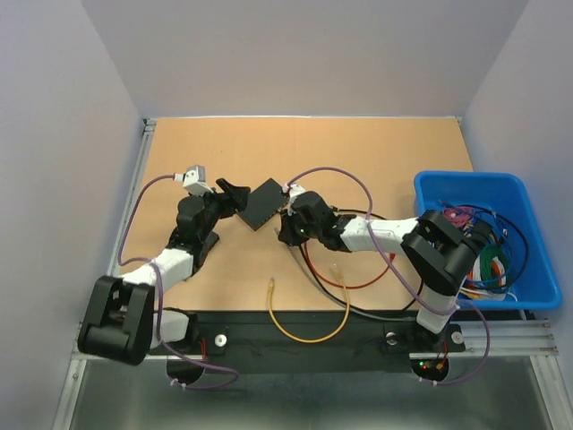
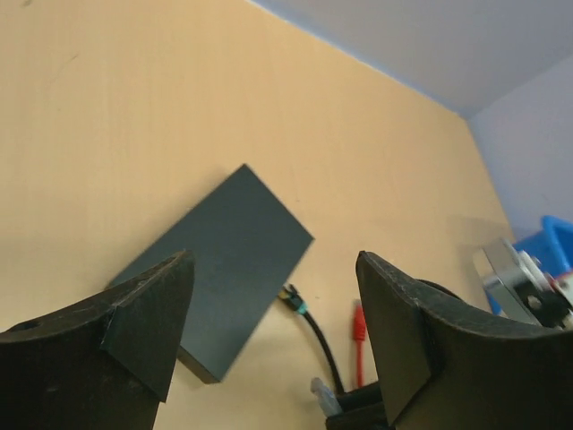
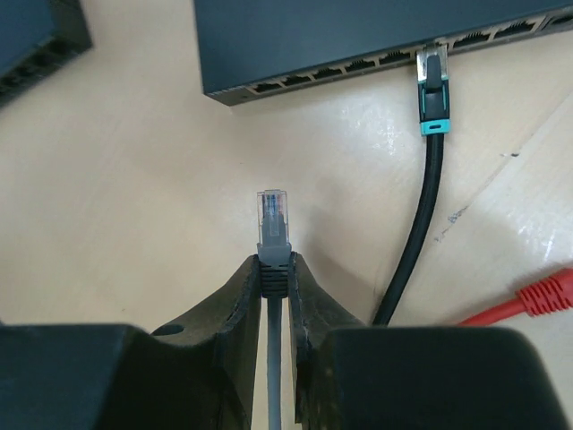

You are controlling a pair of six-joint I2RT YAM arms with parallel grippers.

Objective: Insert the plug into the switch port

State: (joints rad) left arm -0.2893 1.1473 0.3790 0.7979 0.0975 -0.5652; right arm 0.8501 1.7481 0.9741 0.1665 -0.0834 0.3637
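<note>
One plug (image 3: 273, 215), clear with a grey boot, is pinched at the boot by the right gripper (image 3: 274, 269), fingers closed nearly together on it. Its tip points to 12 o'clock at the port row of the switch (image 3: 358, 36), near but apart, not inserted. Only the right wrist view shows this grip and the ports. Same view: black cable (image 3: 432, 107) with teal boot seated in a port at 1 o'clock of the plug. A red plug (image 3: 537, 296) lies loose at 4 o'clock.

Left wrist view adds the left gripper (image 2: 273, 269), spread wide and holding nothing. The switch's flat top shows between its fingers, no ports visible from there. Contact with the switch: none.

Top view alone gives the layout. The switch lies diagonal mid-table (image 1: 358, 152), left gripper at its 9 o'clock, right gripper at its 4 o'clock. A yellow cable (image 1: 309, 330) loops at 6 o'clock by the near edge. A blue bin (image 1: 528, 291) of cables sits at 3 o'clock, well apart.
</note>
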